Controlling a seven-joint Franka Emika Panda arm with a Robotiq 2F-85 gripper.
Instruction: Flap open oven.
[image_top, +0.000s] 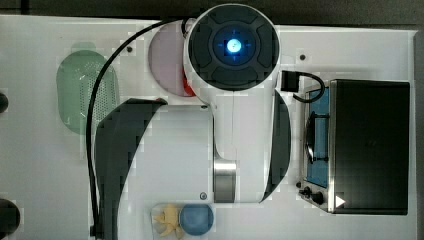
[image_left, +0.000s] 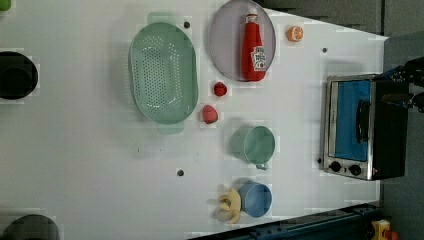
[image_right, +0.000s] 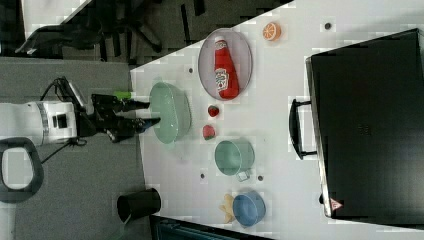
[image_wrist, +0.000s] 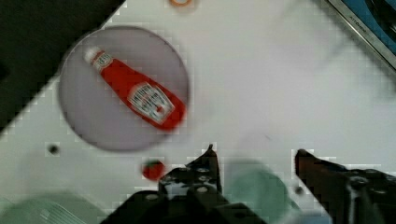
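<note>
while your gripper (image_wrist: 254, 161) hangs high over the middle of the table (image_left: 90, 150), its jaws stand spread with nothing between them, so you're holding nothing at all. right under the fingers in the wrist view you've got the green mug (image_wrist: 259, 186) and a small red fruit (image_wrist: 153, 169), then a little further out the ketchup bottle (image_wrist: 135, 95) lying on its grey plate (image_wrist: 84, 126). none of that is your job. look past it: the oven (image_left: 367, 125) sits at the left view's right edge of the table, well apart from the gripper, and only a corner of its blue glass pokes into the wrist view. in the left view the door (image_left: 350, 117) lies flush in the silver frame, the dark bar handle (image_left: 361, 121) untouched across it. so by my read nothing of the task is done yet: door shut, no contact. what's left for you is everything: travel across to the oven, get the fingers on that handle, and swing the door down on its hinge.
</note>
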